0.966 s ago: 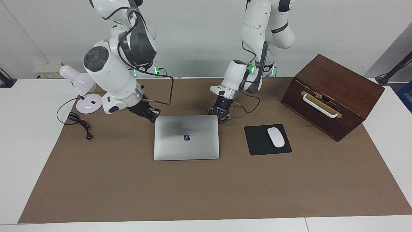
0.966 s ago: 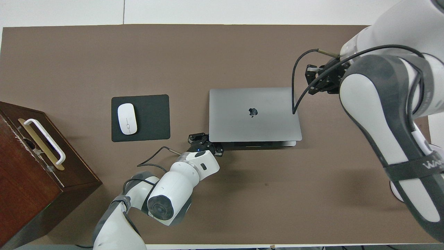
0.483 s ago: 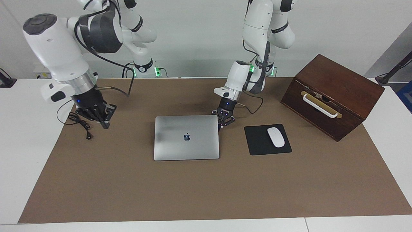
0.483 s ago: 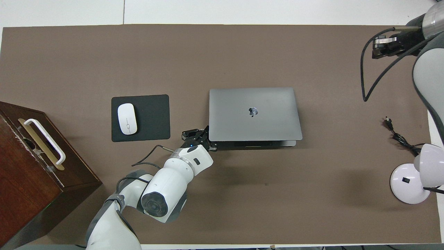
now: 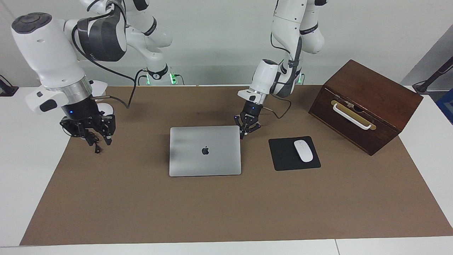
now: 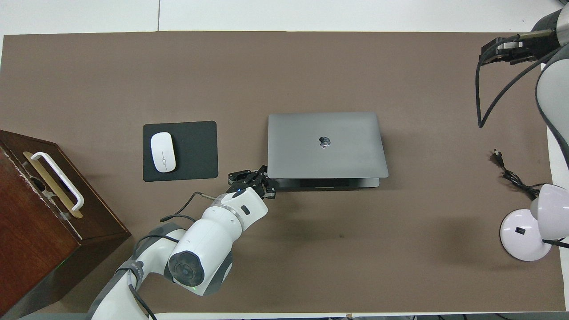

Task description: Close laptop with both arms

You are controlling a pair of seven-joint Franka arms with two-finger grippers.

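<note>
The silver-grey laptop (image 5: pixel 205 150) (image 6: pixel 324 144) lies in the middle of the brown mat with its lid not quite down, apple logo up. In the overhead view a thin dark gap shows under the lid along the edge nearest the robots. My left gripper (image 5: pixel 243 134) (image 6: pixel 253 177) is shut and empty. It hangs just beside the laptop's corner nearest the robots, toward the left arm's end; whether it touches, I cannot tell. My right gripper (image 5: pixel 92 140) (image 6: pixel 489 52) is raised over the mat's edge at the right arm's end, well away from the laptop, open and empty.
A black mouse pad (image 5: pixel 283 157) (image 6: pixel 195 151) with a white mouse (image 5: pixel 303 150) (image 6: pixel 162 152) lies beside the laptop, toward the left arm's end. A dark wooden box (image 5: pixel 368 102) (image 6: pixel 40 213) stands past it. A white lamp (image 6: pixel 524 235) and black cable (image 6: pixel 511 175) lie at the right arm's end.
My right arm swung from the laptop's corner out to its own end of the table, rose, and its gripper opened. My left gripper lifted slightly beside the laptop.
</note>
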